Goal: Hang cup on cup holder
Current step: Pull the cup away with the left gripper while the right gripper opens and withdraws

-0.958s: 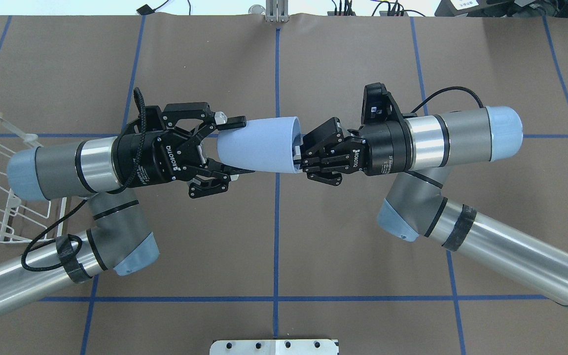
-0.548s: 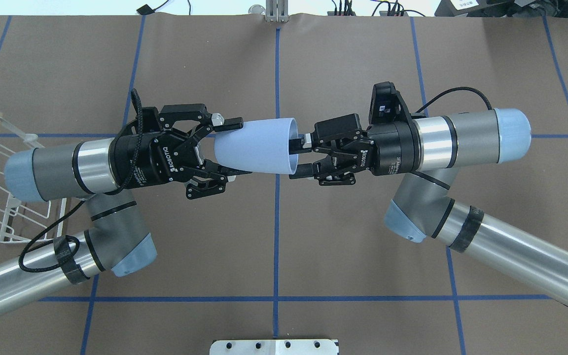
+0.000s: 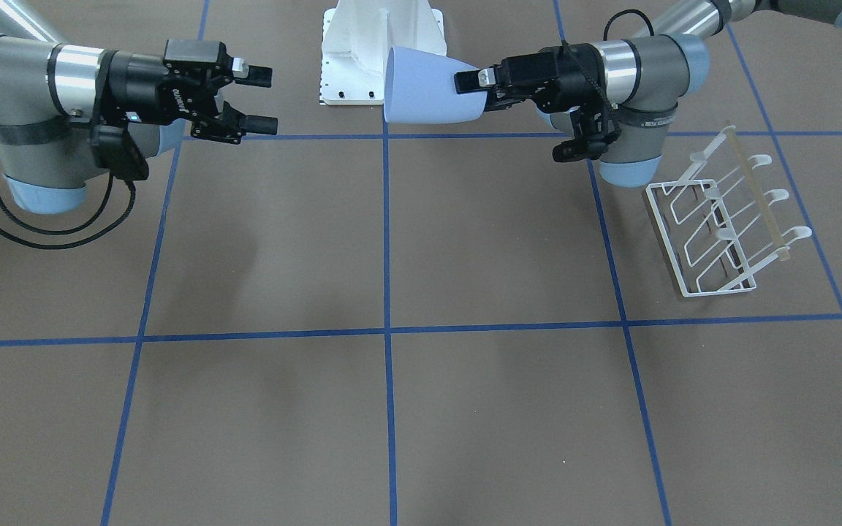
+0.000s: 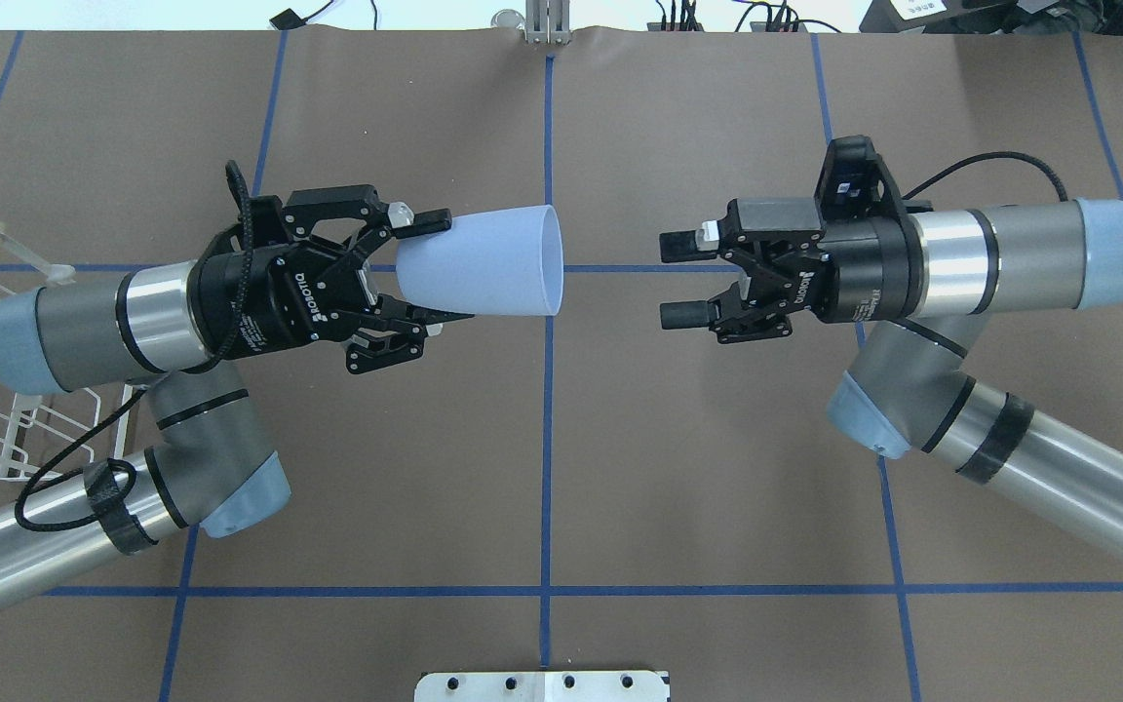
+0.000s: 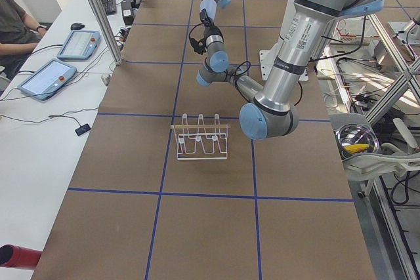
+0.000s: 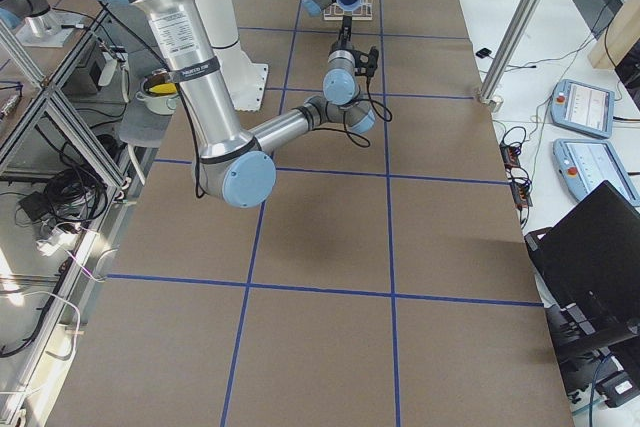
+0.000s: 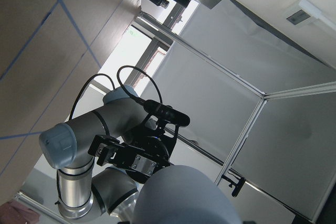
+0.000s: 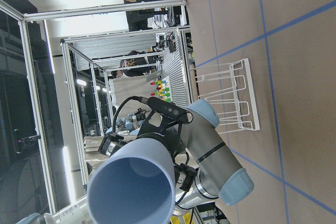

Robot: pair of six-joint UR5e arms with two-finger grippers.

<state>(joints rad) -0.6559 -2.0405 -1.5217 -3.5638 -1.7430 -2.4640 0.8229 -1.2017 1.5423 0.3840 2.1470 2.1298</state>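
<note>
Drawing back toward 3 o'clock with the right gripper (image 4: 671,278), now well apart from the cup (image 4: 484,263) after reaching into its rim half a second ago; jaws spread wide, holding nothing. Clamping the narrow base of the cup with the left gripper (image 4: 430,268), keeping it on its side above the table (image 4: 717,487), mouth facing 3 o'clock in the overhead view. Shifting the cup slightly toward 9 o'clock. Leaving the cup holder (image 3: 666,241) on the table at 9 o'clock, well apart from the cup.
</note>
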